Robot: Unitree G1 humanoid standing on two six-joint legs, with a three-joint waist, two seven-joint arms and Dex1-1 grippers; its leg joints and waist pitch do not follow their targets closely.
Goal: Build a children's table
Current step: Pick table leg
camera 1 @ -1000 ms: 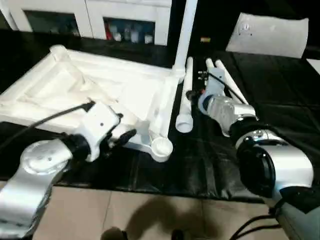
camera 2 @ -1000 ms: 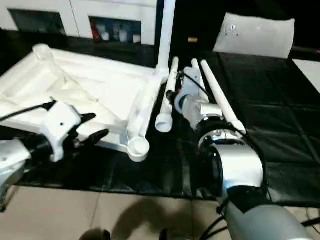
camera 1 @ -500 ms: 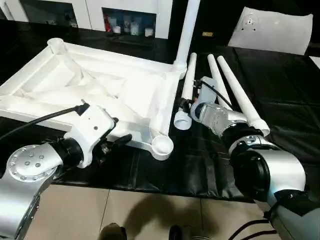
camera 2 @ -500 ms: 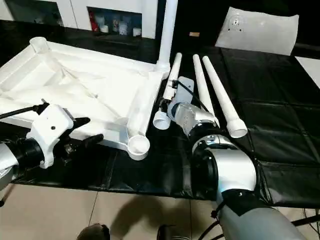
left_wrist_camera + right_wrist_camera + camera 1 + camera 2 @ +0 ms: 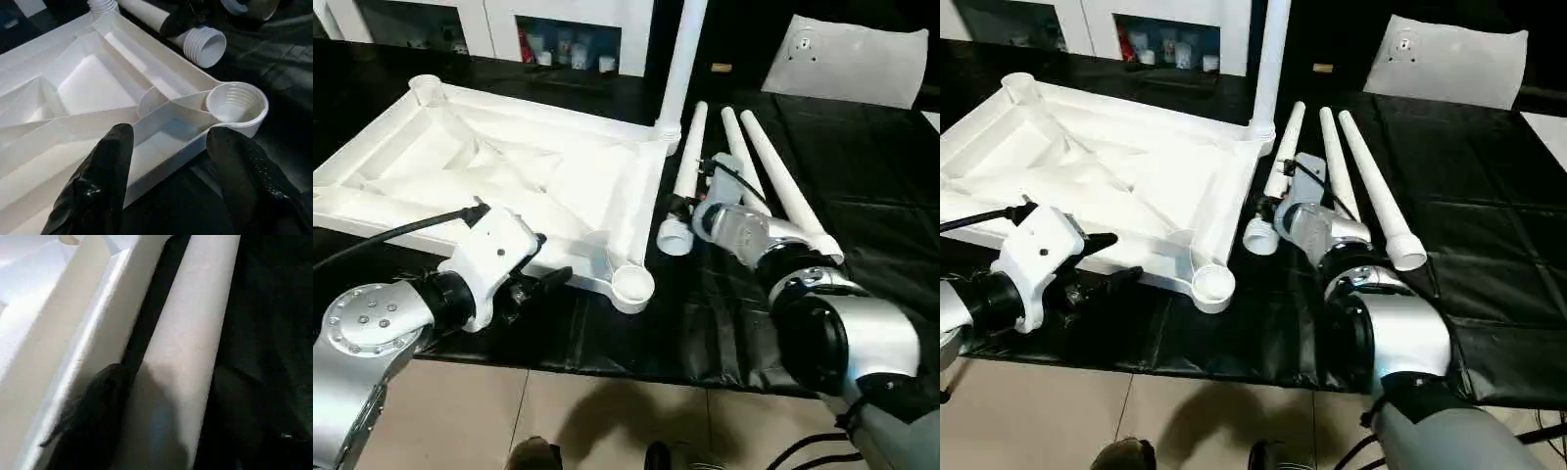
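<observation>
Right gripper (image 5: 161, 431) fingers straddle the leg (image 5: 683, 176), probably not clamped, its length running away from them; left gripper (image 5: 171, 161) fingers wide by corner socket (image 5: 236, 104).

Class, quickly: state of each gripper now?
Left gripper: open, holding nothing.
Right gripper: fingers straddle a long tapered white tube leg; grip cannot be told.

White ribbed table top (image 5: 509, 176) & white legs (image 5: 783, 186) on black mat (image 5: 862, 166); black fingers (image 5: 98, 181), silver forearms (image 5: 842, 333).
</observation>
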